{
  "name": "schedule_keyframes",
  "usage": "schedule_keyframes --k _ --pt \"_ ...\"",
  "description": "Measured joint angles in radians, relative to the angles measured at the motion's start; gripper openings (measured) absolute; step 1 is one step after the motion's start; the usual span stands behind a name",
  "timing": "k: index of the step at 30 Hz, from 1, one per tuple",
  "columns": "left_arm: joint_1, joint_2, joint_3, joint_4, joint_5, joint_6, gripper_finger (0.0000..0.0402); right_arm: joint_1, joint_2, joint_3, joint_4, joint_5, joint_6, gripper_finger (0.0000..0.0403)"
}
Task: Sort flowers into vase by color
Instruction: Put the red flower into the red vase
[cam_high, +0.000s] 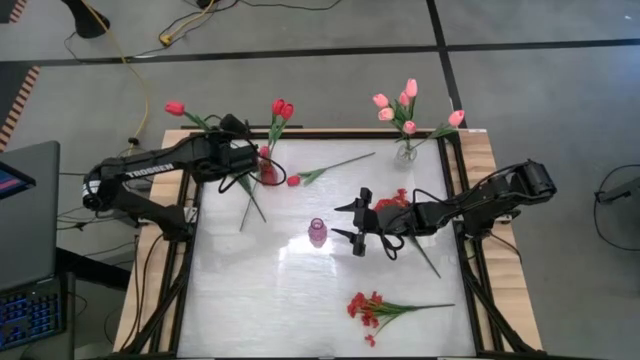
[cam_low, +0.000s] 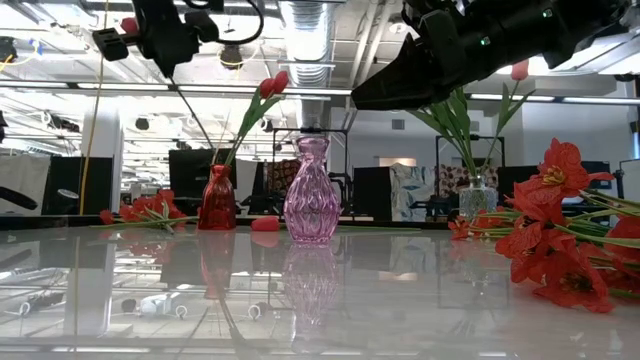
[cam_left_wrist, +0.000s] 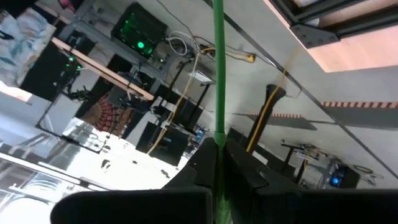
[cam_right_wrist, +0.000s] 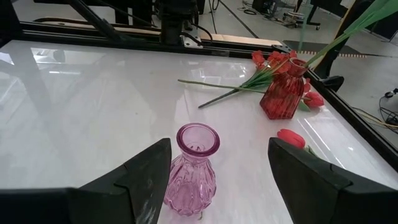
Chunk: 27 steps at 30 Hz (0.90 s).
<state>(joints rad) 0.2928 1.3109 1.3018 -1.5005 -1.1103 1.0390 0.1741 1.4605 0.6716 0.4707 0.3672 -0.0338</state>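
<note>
Your right claw (cam_high: 358, 224) gapes wide, empty, pink vase (cam_high: 318, 233) just ahead between its fingers. Your left claw (cam_high: 243, 150) pinches red tulip (cam_high: 175, 108) stem, red vase (cam_high: 268, 173) just beside it.

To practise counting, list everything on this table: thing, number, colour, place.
pink vase: one, pink, centre
red vase: one, red, back left
red tulips: two, in red vase
clear vase: one, back right
pink tulips: about five, in clear vase
loose tulips: two, red, one lying behind pink vase, one by red vase
blossom bunches: three, red, lying scattered
table: one, white
left gripper: shut on held tulip, red
right gripper: open beside pink vase
</note>
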Motion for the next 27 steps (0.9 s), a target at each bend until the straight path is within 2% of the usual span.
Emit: schedule_keyframes --k 12,27 --pt "-0.012 0.018 0.000 0.068 0.029 0.063 0.0000 0.000 0.000 0.000 0.000 0.000 0.000 0.0295" --pt "0.004 0.018 -0.059 0.112 -0.019 0.094 0.0000 0.000 0.000 0.000 0.000 0.000 0.000 0.0295"
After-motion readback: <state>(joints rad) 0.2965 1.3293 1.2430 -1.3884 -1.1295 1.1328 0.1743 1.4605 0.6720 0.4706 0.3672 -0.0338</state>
